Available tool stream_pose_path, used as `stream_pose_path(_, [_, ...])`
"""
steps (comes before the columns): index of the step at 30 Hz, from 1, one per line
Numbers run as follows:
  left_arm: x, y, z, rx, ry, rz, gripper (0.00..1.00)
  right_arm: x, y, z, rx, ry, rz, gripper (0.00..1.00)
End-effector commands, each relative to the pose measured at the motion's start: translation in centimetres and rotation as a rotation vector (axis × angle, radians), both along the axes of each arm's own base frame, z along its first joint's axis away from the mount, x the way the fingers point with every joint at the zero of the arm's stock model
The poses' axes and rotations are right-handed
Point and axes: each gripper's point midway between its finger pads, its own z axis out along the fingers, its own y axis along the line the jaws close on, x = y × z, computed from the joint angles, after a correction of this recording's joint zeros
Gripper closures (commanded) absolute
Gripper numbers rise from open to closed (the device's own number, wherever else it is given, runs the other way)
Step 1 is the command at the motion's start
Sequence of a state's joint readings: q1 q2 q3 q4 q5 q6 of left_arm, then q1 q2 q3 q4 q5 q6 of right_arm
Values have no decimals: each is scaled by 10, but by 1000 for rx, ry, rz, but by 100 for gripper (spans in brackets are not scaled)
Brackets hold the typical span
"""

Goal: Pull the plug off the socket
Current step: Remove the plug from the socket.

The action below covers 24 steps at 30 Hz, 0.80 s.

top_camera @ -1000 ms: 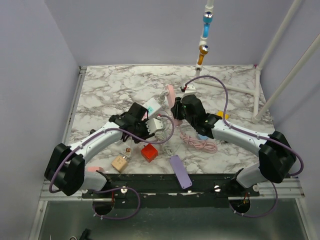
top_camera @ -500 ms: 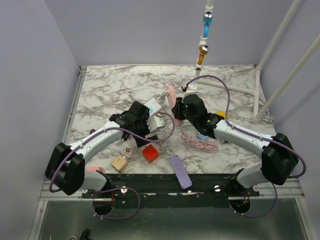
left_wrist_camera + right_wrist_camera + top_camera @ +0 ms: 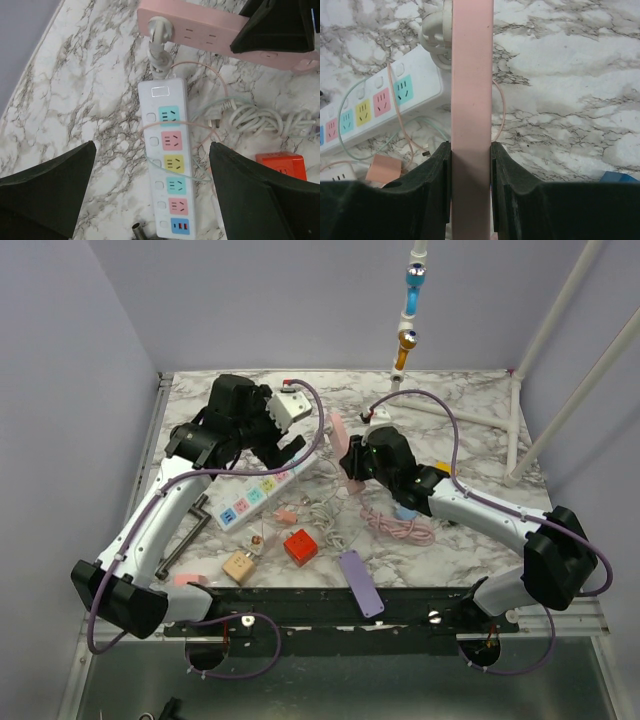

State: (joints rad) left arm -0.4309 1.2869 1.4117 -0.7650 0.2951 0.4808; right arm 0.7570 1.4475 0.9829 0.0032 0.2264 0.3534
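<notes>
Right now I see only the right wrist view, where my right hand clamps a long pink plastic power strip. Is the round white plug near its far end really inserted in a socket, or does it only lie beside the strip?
Observer: It is inserted. In the left wrist view the round white plug sits in the end socket of the long pink plastic power strip.
Operator: Does the left hand hold it?
Observer: No. The left hand is open, raised over the marble table, and touches nothing.
Operator: Where does the plug's cable go?
Observer: The short white cable runs straight into the white power strip with coloured sockets.
</notes>
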Motion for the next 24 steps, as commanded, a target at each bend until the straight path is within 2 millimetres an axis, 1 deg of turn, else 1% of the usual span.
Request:
stream_pose_path(1, [0,-10,-18,-22,106,-14,1,5,26,73,139,-135,102,99])
stream_pose_path(7, [16,-30,-37,-69,110,-73,1,2,32,80,136,-133,141,99])
stream_pose_path(8, [21,-32,-41,-66,100,-80,1,1,34,81,137,-134,150,99])
stream_pose_path(11, [40,-33,-45,-57,39,-86,2,-1,38,81,133,-130,179,99])
stream_pose_path(14, [58,-33,-42,-72,12,-84,1,-2,41,78,128,-117,201,99])
stream_pose_path(17, [64,-37,-41,-91,-7,-133,1,-6,45,78,135,-115,224,99])
stream_pose_path(20, [68,-40,-38,-114,-80,-162,1,-10,49,79,138,-117,243,99])
stream_pose_path(24, [64,-46,-42,-150,-51,-215,1,-12,51,82,136,-118,248,99])
